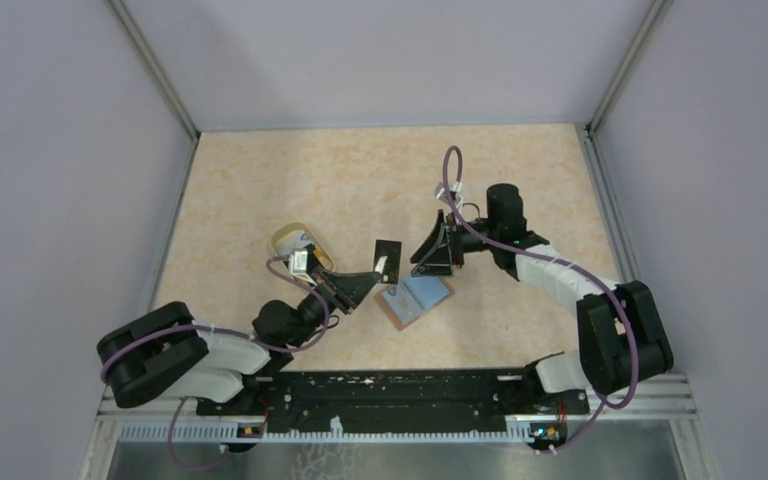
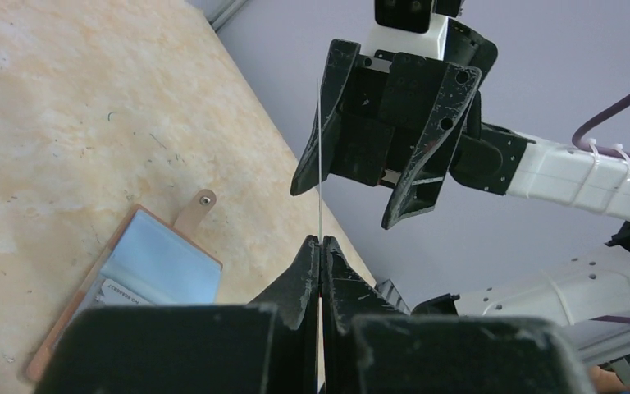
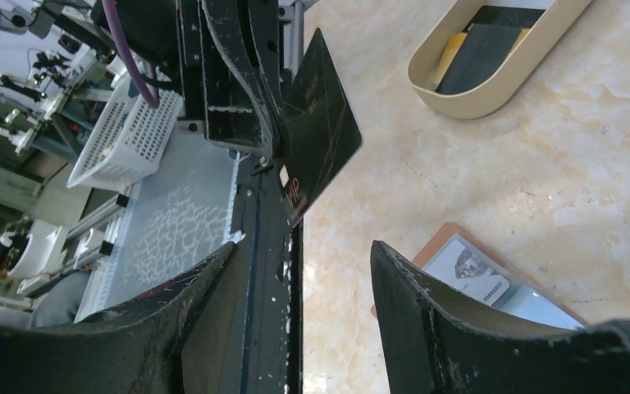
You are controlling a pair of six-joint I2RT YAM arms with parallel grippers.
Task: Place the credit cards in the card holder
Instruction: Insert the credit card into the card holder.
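Note:
My left gripper [image 1: 373,276] is shut on a dark credit card [image 1: 388,259], held upright above the table. The left wrist view shows that card edge-on as a thin line [image 2: 320,164] rising from the closed fingertips [image 2: 321,246]. My right gripper [image 1: 423,256] faces it, open and empty; in the right wrist view the card [image 3: 321,131] stands just ahead of its fingers [image 3: 402,279], not between them. Below lies the card holder [image 1: 416,298], open, with its blue lining up and a white card [image 3: 469,272] in its pocket.
A translucent yellowish tray [image 1: 293,240] stands left of the grippers and holds more cards, dark and orange-yellow [image 3: 451,48]. Purple walls surround the table on three sides. The arms' black base rail [image 1: 390,385] runs along the near edge.

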